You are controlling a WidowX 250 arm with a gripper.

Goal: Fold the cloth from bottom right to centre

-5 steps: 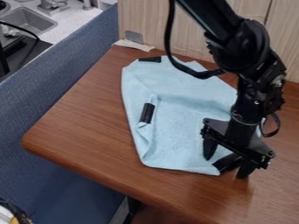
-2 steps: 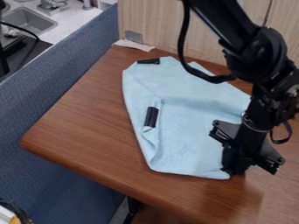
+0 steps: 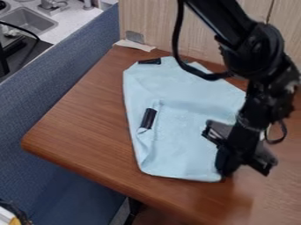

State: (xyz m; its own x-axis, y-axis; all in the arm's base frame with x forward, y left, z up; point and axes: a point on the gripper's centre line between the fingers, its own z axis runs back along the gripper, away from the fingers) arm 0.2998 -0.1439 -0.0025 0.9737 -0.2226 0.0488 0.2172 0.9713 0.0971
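Cloth [image 3: 182,147], light blue, is found lying on the brown wooden table [image 3: 82,127], its lower edge just inside the table's front edge. We note that it does not lie flat: a crease runs across its middle towards the right, and loose folds gather along its lower left side. We record one black strip [image 3: 148,118] on the folded part at left of centre, standing at a slant, and a second black strip [image 3: 150,61] at the upper left corner.

At the cloth's bottom right corner we find the gripper [image 3: 225,172], pointing down, its fingers drawn together and grasping that corner. The black arm [image 3: 253,46] comes in from the top edge and passes over the right side of the cloth, hiding part of it. A black cable [image 3: 178,41] loops down beside the arm, over the cloth's upper part.

Beyond the cloth, we observe a pale scrap [image 3: 134,45] at the table's far left corner, against the foot of a wood-grain panel [image 3: 170,28]. A blue fabric-covered surface [image 3: 64,83] borders the table on the left. Past it, at the upper left, we list a light counter [image 3: 69,24] with a grey sink [image 3: 29,22] and a metal tap [image 3: 52,4].
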